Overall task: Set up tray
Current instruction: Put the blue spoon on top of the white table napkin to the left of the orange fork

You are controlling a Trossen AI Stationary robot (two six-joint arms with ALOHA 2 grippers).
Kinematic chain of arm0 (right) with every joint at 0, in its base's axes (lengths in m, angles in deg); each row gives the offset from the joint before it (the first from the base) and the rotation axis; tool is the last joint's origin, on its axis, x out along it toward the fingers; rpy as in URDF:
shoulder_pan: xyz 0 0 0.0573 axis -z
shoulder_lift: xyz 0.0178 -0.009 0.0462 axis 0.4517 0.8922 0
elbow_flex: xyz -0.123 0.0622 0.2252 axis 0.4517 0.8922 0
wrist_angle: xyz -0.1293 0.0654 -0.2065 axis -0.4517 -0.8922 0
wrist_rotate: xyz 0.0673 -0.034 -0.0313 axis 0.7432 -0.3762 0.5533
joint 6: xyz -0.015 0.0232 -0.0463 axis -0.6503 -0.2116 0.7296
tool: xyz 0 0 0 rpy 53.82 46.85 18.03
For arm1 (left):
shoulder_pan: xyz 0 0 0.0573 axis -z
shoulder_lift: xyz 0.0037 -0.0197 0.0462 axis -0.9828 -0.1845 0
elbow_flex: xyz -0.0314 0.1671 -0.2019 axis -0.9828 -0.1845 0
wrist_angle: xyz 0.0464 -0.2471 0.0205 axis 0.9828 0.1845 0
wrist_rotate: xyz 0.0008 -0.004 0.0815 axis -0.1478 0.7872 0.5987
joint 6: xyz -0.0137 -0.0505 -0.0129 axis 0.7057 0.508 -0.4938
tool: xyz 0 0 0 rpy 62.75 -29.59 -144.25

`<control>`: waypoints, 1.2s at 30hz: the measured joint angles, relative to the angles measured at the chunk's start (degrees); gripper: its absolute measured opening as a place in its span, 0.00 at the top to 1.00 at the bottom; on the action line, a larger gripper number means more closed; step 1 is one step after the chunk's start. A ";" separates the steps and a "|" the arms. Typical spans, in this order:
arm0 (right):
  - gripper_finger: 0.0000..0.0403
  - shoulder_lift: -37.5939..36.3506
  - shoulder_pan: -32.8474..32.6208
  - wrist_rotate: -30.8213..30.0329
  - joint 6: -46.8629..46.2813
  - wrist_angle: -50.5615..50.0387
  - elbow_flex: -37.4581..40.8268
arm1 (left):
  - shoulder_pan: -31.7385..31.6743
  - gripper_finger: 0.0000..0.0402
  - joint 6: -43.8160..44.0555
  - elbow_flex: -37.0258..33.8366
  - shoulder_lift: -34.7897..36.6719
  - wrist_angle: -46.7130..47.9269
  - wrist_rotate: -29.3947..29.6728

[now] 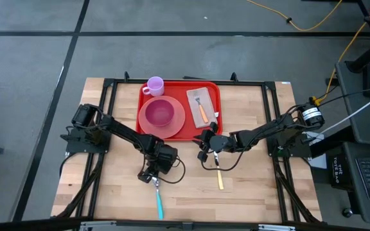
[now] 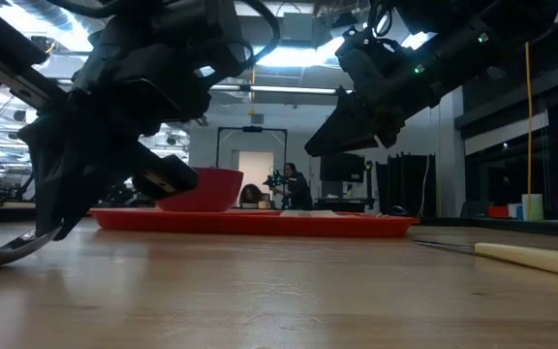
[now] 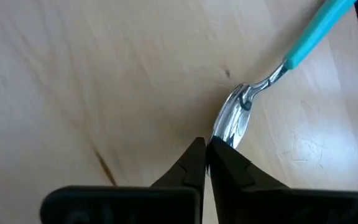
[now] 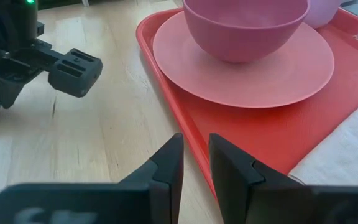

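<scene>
A big bright red plastic tray (image 1: 179, 131) with round corners and a raised rim sits at the far middle of the light wooden counter (image 1: 108, 192). On the tray's left part lies a round pink plate (image 1: 175, 124), and a darker pink bowl (image 1: 159, 112) sits on the plate. A small light purple cup (image 1: 155, 86) stands at the tray's far left corner. On the tray's right part lies a white napkin (image 1: 200, 106), with a fork with an orange handle (image 1: 202, 111) on top of it.

The left gripper (image 1: 154, 178) is down low over the counter, in front of the tray's near left corner. Its jaws are shut tight, and the tips are right at the shiny bowl end of a spoon with a light blue handle (image 1: 158, 201). The jaws have hold of the spoon by that end.

The right gripper (image 1: 205, 150) hangs just in front of the tray's near edge, toward its right side. In the right wrist view its jaws stand a little apart with nothing between them, and the tray's rim is just ahead of them. A knife with a pale yellow handle (image 1: 220, 179) lies on the counter near this gripper, well apart from the spoon.

Far behind the counter, in the low view, a person (image 2: 292, 184) shows in the room.
</scene>
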State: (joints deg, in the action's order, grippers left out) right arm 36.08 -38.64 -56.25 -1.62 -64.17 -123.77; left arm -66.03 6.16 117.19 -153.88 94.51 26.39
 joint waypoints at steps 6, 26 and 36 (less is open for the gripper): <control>0.80 0.00 0.00 0.00 0.00 0.00 0.00 | -0.62 1.00 1.92 -0.02 2.32 3.51 3.34; 0.80 0.00 0.60 -1.69 0.48 1.56 0.00 | -6.17 1.00 7.66 0.03 25.29 21.34 22.90; 0.80 0.00 3.08 -5.58 11.68 12.43 -0.02 | -15.12 1.00 5.90 9.85 23.88 34.36 26.66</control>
State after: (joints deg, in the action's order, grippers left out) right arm 36.08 -35.56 -61.83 10.06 -51.74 -123.79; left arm -81.16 12.06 127.04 -130.00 128.86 53.05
